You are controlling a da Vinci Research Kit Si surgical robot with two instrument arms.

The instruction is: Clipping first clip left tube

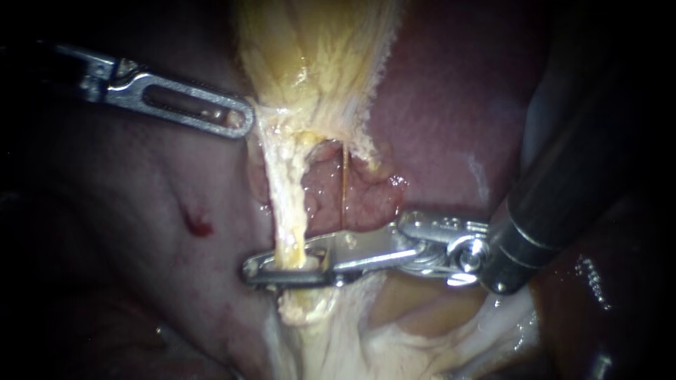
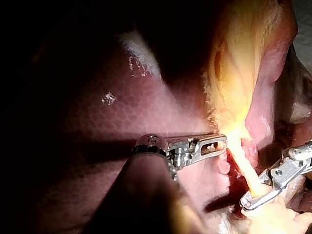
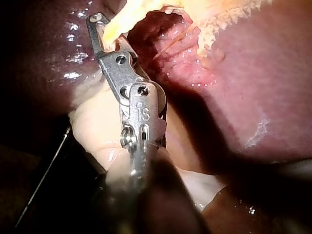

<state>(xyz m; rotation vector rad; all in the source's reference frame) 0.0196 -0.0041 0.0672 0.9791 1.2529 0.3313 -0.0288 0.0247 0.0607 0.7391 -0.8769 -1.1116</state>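
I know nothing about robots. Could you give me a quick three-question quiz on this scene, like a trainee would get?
1. Multiple choice: what lies in the open pincer of the right instrument?
A) a needle
B) the pale left tube
C) the other instrument

2. True or false: the left instrument is touching the right instrument.

3. Fill in: the left instrument's tip sits at the edge of the yellowish ____, above the left tube.

Key:
1. B.
2. False: they are well apart, one above the other in the endoscope view.
3. gallbladder.
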